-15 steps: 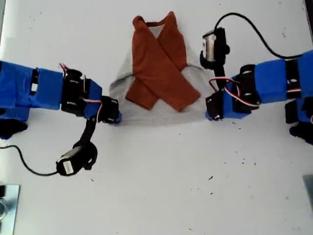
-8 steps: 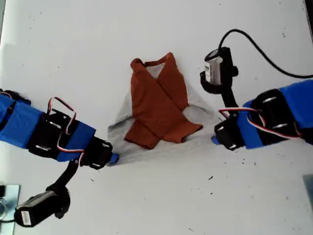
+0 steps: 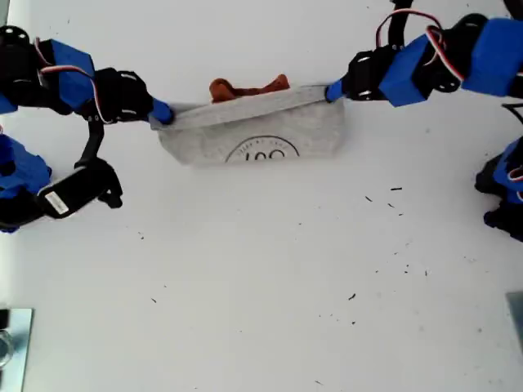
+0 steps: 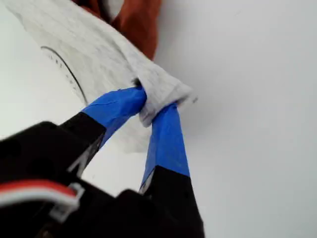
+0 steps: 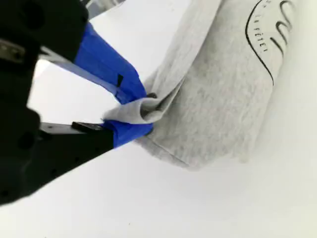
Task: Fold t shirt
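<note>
One t shirt (image 3: 306, 131) lies folded on the white table (image 3: 261, 286), its upper grey edge stretched between two grippers: my first gripper (image 3: 333, 90) at the exterior view's right and my second gripper (image 3: 161, 114) at its left, each clamped on a corner. Only a scrap of orange sleeve (image 3: 245, 86) shows, and the logo (image 3: 261, 151) is cut off. The wrist views show cloth bunched between blue-taped fingers (image 4: 166, 139).

White matte tabletop (image 3: 261, 310) fills exterior view, dotted with small dark specks (image 3: 396, 189). Grey metal piece (image 3: 12, 347) at exterior view's bottom-left corner, cut off by frame.
</note>
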{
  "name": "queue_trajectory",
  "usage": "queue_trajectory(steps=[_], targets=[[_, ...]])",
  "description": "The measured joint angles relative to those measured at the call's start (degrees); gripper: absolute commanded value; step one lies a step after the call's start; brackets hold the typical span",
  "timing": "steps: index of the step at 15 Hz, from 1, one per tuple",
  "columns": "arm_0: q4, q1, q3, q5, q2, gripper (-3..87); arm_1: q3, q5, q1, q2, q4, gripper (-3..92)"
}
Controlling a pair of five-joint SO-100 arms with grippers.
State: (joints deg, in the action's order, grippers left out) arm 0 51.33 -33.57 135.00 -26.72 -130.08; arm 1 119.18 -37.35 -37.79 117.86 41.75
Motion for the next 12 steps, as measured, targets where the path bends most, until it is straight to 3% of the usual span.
queue_trajectory(steps=[3,6,9,12], targets=[[-6.77,-6.59,11.16,-0.70,-5.98,15.2,8.26,1.85,-8.35,0.53,-11.95,32.6],[-9.32,-10.81,21.18,0.53,-23.82,13.5,21.88,6.33,-20.65,13.71,-14.59,32.6],[-7.12,-13.45,29.71,-0.18,-43.77,8.6,26.02,1.58,-19.07,30.76,0.70,32.3],[-0.44,0.09,43.86,6.50,-72.16,3.6,38.32,0.97,-8.70,57.74,16.26,23.4]])
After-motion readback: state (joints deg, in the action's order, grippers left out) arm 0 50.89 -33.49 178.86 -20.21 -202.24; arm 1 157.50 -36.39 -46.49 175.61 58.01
